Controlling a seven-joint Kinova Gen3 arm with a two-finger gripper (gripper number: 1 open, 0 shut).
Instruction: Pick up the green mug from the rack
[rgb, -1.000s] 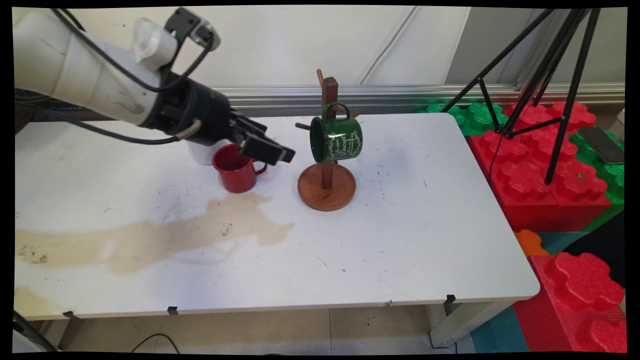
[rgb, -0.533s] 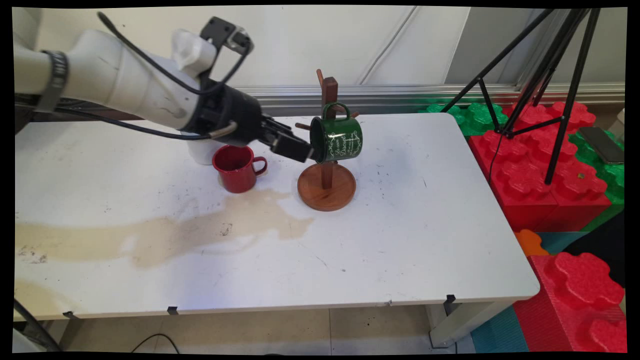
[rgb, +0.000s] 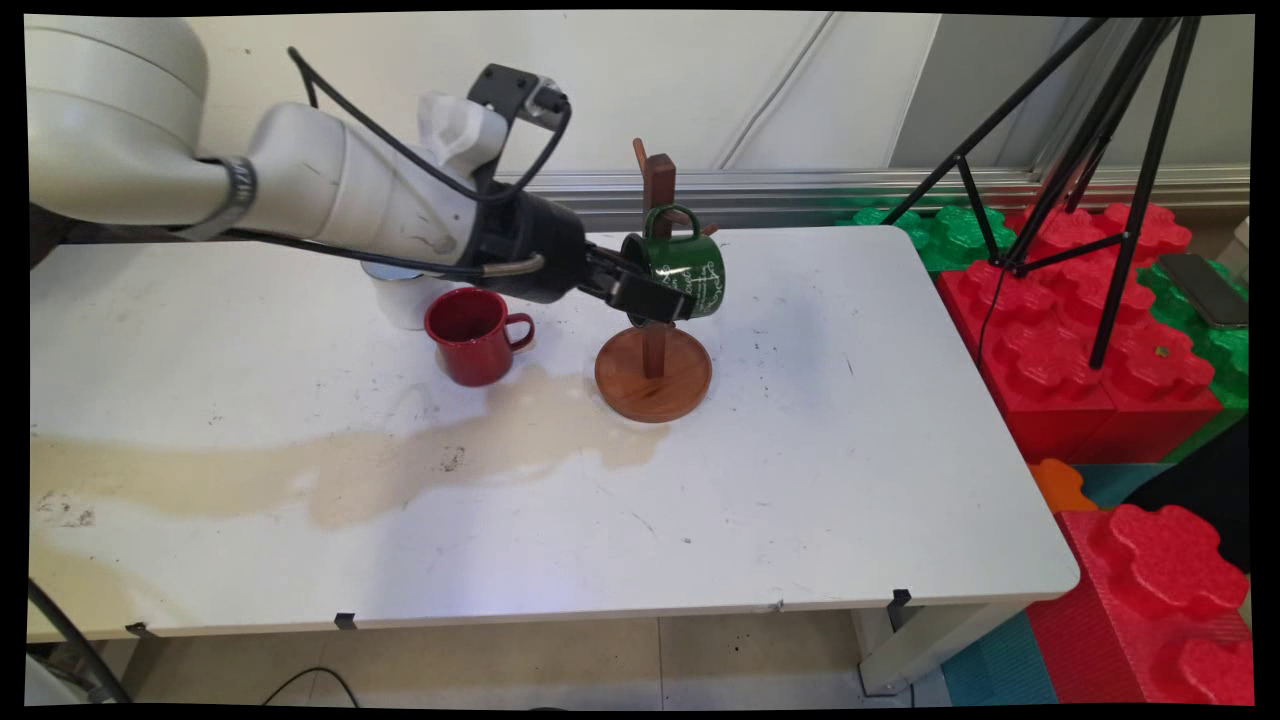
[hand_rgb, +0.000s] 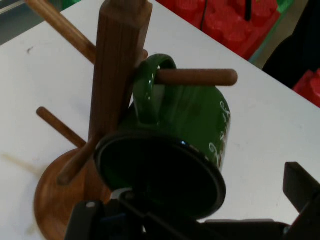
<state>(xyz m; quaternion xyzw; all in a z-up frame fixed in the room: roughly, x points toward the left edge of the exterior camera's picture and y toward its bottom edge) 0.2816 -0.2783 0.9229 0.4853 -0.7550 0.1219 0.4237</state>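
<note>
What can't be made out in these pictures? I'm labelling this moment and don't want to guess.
- Gripper: open, but not all of it can be seen; in the main view it overlaps the green mug, and the hand view cuts it at the bottom edge.
- White cup: mostly hidden behind the arm and the red mug, main view.
- Mug tree: its post is partly covered by the green mug in both views.

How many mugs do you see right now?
3: a green mug hanging on the wooden mug tree, a red mug on the table left of it, and a white one partly hidden behind the arm.
</note>
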